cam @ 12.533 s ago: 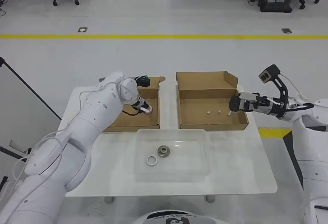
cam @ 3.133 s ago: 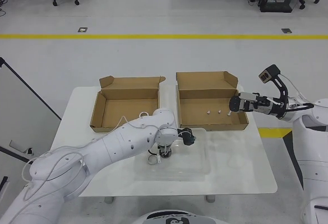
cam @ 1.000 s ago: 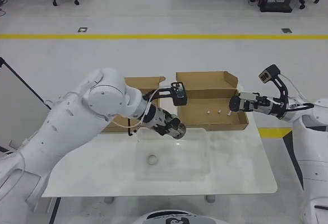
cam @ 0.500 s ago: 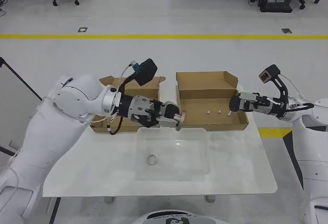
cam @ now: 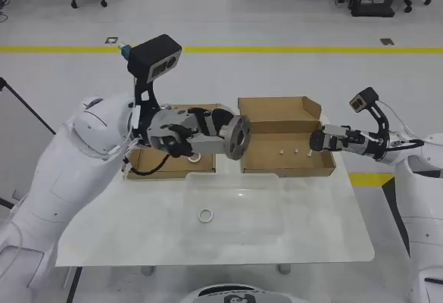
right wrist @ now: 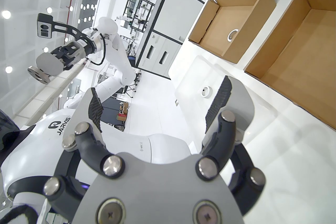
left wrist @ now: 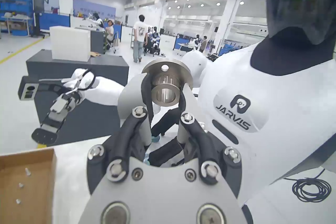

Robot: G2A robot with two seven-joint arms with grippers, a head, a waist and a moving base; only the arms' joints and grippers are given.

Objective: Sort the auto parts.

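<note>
The left gripper (left wrist: 164, 93) is closed on the hub (left wrist: 172, 71), raised over the far edge of the tray (cam: 251, 221). The hub is steel, stiff, probably heavy and slippery. The hold on its narrow neck under the flange seems right. The right gripper (right wrist: 160, 92) stands wide beyond the tray.

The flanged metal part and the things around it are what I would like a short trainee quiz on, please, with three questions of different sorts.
1. True or false: the left hand is shut on the flanged metal part, held up off the table.
2. What lies in the clear tray? A: a white ring. B: three small pins. C: a black cable.
3. Fill in: the right hand is ___ and holds nothing.

Key: 1 true; 2 A; 3 open.
</note>
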